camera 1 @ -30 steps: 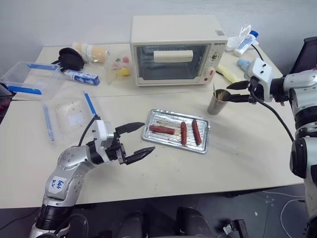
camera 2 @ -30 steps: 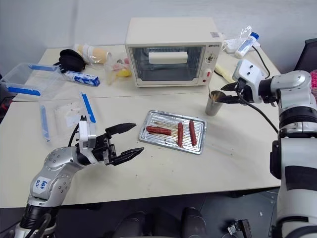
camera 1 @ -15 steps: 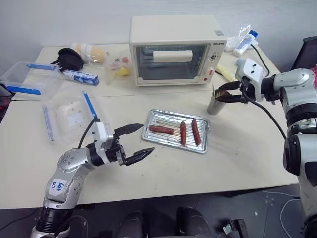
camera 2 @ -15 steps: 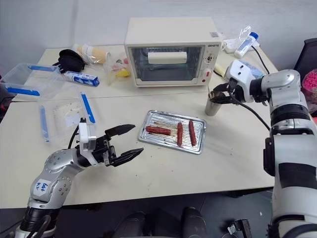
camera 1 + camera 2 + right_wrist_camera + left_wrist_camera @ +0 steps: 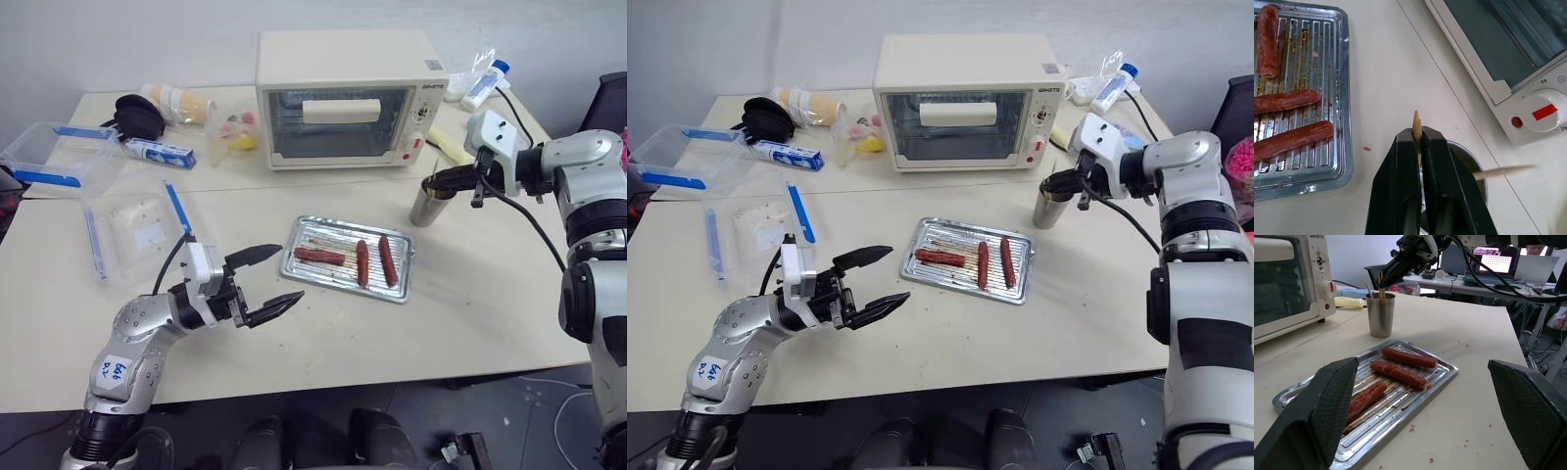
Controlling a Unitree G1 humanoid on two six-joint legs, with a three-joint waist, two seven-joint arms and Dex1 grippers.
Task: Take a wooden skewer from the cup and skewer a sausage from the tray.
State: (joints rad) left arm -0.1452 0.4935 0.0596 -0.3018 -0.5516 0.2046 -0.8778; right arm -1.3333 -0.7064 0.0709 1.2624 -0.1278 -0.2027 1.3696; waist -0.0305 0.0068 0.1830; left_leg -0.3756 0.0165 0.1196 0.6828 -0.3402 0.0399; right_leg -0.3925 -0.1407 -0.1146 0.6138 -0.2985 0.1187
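Pinching a wooden skewer [image 5: 1417, 128] between my right gripper [image 5: 1418, 142] fingers directly above the cup [image 5: 428, 204]; left gripper [image 5: 271, 274] spread wide, tray [image 5: 299, 260] with sausages just ahead

The scene is being lit evenly and brightly from above, soft shadows are being cast on the table [image 5: 470, 294], and glare is being thrown off the tray [image 5: 400, 291].

On the table [image 5: 1484, 396] the tray [image 5: 1442, 372] holds three sausages [image 5: 1399, 373]. Ahead and to the right of it stands the cup [image 5: 1380, 314] with skewers [image 5: 1382, 288], and the right tool [image 5: 1382, 280] pinches them from above.
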